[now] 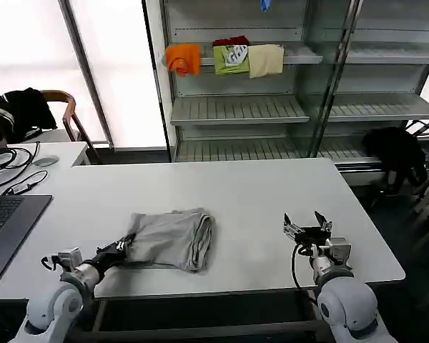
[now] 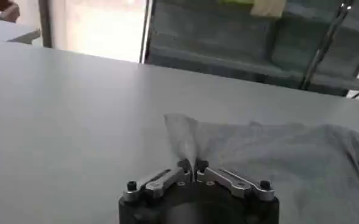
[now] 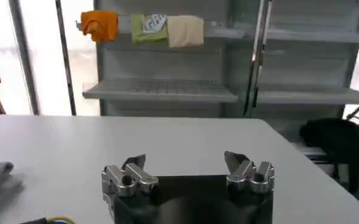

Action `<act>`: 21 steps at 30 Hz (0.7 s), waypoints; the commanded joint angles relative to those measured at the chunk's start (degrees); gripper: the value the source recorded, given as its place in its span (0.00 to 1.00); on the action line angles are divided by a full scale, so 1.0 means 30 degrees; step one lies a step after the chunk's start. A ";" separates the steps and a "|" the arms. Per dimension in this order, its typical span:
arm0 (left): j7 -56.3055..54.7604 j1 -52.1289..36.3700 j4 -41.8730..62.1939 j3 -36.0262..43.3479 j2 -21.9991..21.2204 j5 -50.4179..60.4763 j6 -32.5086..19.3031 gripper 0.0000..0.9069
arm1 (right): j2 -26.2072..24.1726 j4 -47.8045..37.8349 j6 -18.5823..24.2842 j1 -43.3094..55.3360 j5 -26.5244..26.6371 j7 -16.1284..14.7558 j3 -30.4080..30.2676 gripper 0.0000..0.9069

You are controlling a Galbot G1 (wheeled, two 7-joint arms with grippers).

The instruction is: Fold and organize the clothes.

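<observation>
A light grey shirt [image 1: 173,238] lies folded into a rough bundle on the white table [image 1: 250,207], a little toward the robot's left and near the front edge. The left gripper [image 1: 125,245] sits low on the tabletop right at the garment's near left corner; from its wrist camera the two fingers [image 2: 180,170] are pressed together with a small peak of the grey cloth [image 2: 270,155] pinched up between them. The right gripper [image 1: 307,227] rests well apart from the shirt, over bare table on the robot's right, its jaws spread wide with nothing between them. A laptop [image 1: 7,225] sits at the table's left edge, and behind the table a shelf unit [image 1: 236,107] carries orange, green and cream folded garments [image 1: 225,58]
</observation>
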 commanded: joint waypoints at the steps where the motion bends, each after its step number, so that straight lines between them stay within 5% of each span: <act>1: 0.0863 0.0244 0.2089 -0.6203 0.4053 -0.1151 -0.0015 0.00 | -0.0043 -0.0214 0.0005 0.0310 0.0202 0.0010 -0.0214 1.00; 10: 0.1648 -0.0871 0.7272 -0.8998 0.8654 -0.0727 -0.0243 0.00 | -0.0169 -0.0540 0.0036 0.0609 0.0784 -0.0014 -0.0348 1.00; 21: 0.1486 -0.1351 0.4913 -0.7930 0.6917 0.0436 -0.0060 0.00 | -0.0431 -0.0771 0.0125 0.0690 0.1159 -0.0043 -0.0218 1.00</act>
